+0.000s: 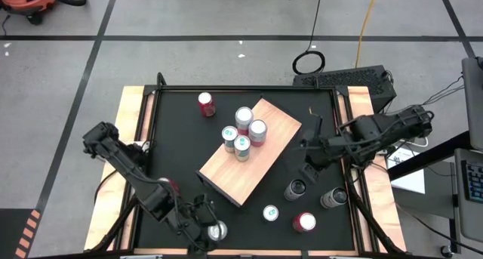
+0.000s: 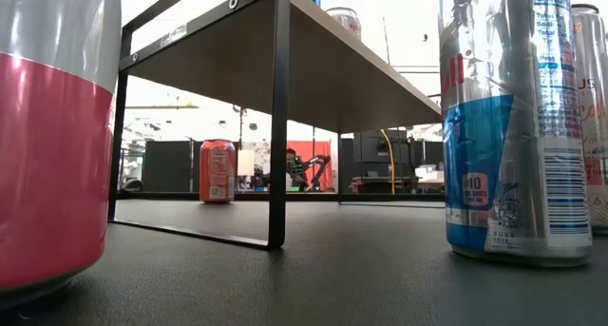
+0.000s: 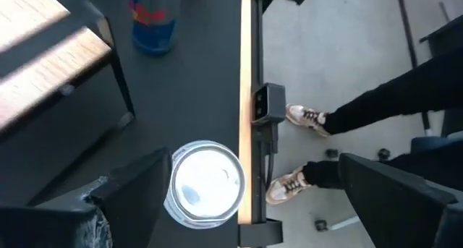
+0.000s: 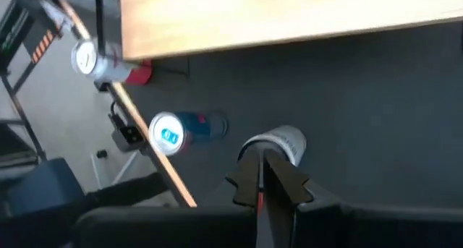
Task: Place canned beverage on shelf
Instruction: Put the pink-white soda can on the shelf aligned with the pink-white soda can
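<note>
The shelf (image 1: 249, 149), a tan wooden board on black legs, stands askew mid-table with several cans (image 1: 243, 131) upright on it. A can with a silver top and red base (image 1: 217, 231) stands by the table's near edge. My left gripper (image 1: 210, 227) hangs open over it. In the left wrist view its top (image 3: 206, 183) lies between the spread fingers, close to one finger (image 3: 130, 194); I see no touch. My right gripper (image 1: 309, 149) is shut and holds nothing, above the table right of the shelf. A dark can (image 4: 282, 143) stands just beyond its tips (image 4: 264, 177).
A blue can (image 1: 270, 212), a red-topped can (image 1: 304, 222) and two dark cans (image 1: 296, 189) (image 1: 333, 198) stand at the near right. A red can (image 1: 206, 104) stands at the far side. A person's legs (image 3: 362, 118) are beyond the table's near edge (image 3: 246, 96).
</note>
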### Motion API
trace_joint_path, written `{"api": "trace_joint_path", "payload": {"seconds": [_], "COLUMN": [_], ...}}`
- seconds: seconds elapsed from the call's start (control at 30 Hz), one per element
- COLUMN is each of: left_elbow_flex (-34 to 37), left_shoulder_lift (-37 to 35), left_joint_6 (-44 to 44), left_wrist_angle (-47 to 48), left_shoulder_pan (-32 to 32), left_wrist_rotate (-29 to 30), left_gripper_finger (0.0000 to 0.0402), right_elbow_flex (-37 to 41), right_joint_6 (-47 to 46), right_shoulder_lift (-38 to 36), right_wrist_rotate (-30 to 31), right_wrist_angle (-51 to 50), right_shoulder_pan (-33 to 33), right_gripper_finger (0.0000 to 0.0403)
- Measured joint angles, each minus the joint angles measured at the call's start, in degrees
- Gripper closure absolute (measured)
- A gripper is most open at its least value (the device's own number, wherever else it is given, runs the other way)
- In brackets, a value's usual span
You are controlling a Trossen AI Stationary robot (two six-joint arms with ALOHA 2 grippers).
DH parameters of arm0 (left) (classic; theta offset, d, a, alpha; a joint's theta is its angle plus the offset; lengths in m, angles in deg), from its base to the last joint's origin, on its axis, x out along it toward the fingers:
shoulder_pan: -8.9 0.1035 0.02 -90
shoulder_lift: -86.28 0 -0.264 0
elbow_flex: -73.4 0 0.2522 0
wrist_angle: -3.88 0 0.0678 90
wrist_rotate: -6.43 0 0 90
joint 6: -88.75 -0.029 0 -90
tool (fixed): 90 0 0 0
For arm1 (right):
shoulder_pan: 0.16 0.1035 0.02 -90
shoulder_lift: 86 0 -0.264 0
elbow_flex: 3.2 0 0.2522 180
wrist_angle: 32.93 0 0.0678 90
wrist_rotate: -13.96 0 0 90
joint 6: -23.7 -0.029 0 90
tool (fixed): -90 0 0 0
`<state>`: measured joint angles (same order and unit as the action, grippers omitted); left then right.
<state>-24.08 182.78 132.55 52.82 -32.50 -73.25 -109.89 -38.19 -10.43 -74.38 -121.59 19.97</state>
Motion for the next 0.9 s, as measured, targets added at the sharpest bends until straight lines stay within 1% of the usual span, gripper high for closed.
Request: {"api": "trace_joint_path", "payload": {"seconds": [0.1, 0.27, 0.57, 0.67, 0.83, 0.9], "left_elbow_flex": [0.0, 0.0, 0.0, 0.0, 0.0, 0.0], "left_shoulder_lift": [1.3, 3.4, 7.9, 9.8, 12.0, 12.6], "left_joint_6": [-1.4, -2.7, -5.2, -4.9, -0.7, 0.3], "left_wrist_angle": [-0.6, 0.6, 1.9, 2.0, 1.8, 1.7], "left_shoulder_pan": [-0.1, -0.1, 0.3, 0.6, 1.4, 1.7], "left_wrist_rotate": [-1.2, -1.3, -0.5, -1.0, -1.3, -2.4], "left_gripper_finger": [0.0006, 0.0006, 0.0006, 0.0006, 0.0006, 0.0006], "right_elbow_flex": [0.0, 0.0, 0.0, 0.0, 0.0, 0.0], "right_joint_6": [0.0, 1.2, 3.3, 4.1, 4.5, 4.5], "right_shoulder_lift": [0.0, 0.0, 0.0, 0.0, 0.0, 0.0], "right_wrist_rotate": [0.0, 0.0, 1.4, 1.4, 1.4, 1.4], "right_wrist_angle": [-0.3, -0.4, -0.4, -0.4, -0.4, -0.4], "right_shoulder_pan": [1.7, 4.0, 5.0, 5.0, 5.0, 5.0], "right_gripper_finger": [0.0403, 0.0403, 0.0403, 0.0403, 0.0403, 0.0403]}}
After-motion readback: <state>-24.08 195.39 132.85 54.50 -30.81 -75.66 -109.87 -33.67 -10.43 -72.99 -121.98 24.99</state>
